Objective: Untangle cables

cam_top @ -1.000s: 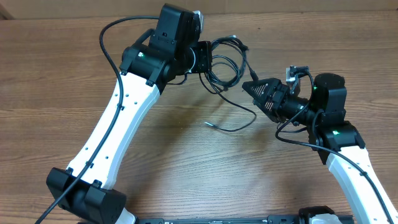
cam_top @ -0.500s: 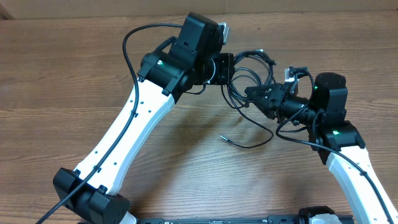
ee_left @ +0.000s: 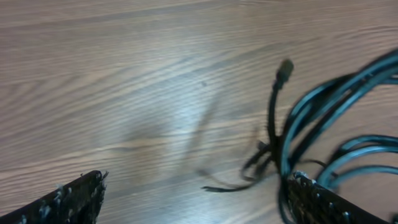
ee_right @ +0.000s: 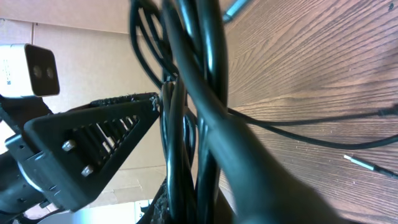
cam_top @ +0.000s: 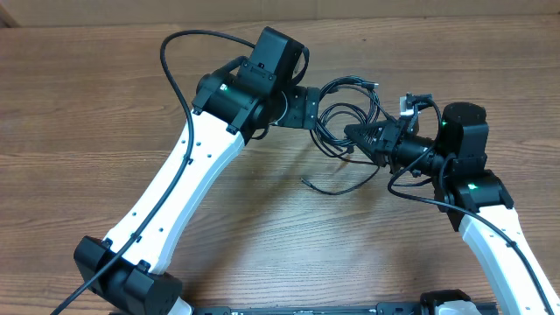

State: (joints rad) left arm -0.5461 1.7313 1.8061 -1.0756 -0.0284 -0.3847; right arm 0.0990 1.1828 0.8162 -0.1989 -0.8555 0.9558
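Cables [cam_top: 348, 84] form a black tangle, one end hanging above the desk [cam_top: 79, 105]. Right end effector [cam_top: 350, 133] pinches them. Left end effector [cam_top: 317, 109] is spread wide beside them.

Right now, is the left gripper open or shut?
Open. In the left wrist view the left gripper has its fingers far apart at the bottom corners; the cables lie beside one finger, unclamped.
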